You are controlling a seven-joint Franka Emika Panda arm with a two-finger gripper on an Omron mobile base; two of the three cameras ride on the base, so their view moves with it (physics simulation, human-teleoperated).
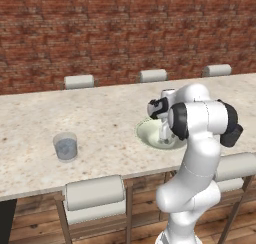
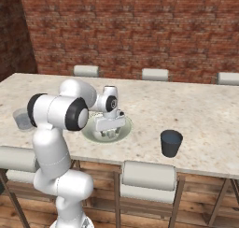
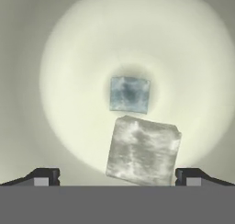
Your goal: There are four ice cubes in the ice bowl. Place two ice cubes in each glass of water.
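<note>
Pale-cream ice bowl (image 3: pixel 59 81) lay directly beneath the tool (image 3: pixel 117 175), jaws wide, gripping nothing. Two ice cubes (image 3: pixel 142 150) visible between/just beyond tips. Clear glass (image 1: pixel 65 146) and dark glass (image 2: pixel 171 143), well apart either side, appeared with and w/o ice respectively; two drops probably remained.

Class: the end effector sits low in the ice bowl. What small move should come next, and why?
Probably close the end effector on the nearer ice cube. Its fingers are wide open, the cube lies between the tips inside the ice bowl, and nothing is held yet. A second cube lies farther in.
</note>
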